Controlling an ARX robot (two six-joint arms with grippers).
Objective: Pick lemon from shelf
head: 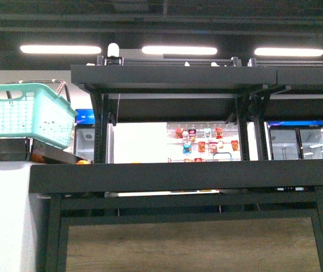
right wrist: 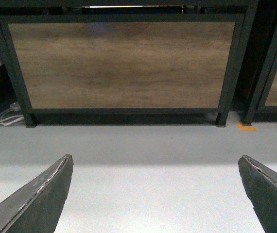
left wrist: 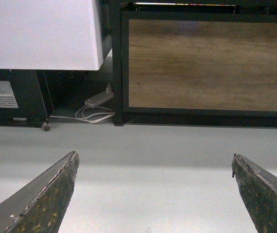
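The shelf (head: 184, 177) fills my front view, with a teal basket (head: 25, 116) at nine o'clock. My left gripper (left wrist: 154, 155) and right gripper (right wrist: 156, 157) both gape wide, empty.

Shelf (head: 184, 177) tray contents hidden behind front lip; basket (head: 25, 116) cropped.

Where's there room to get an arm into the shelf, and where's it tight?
Open: the gap between the shelf tiers, from left upright to right upright. Tight: the left end, by the basket. The lower tier's surface is hidden behind its front lip. The left gripper and right gripper hang open over bare floor.
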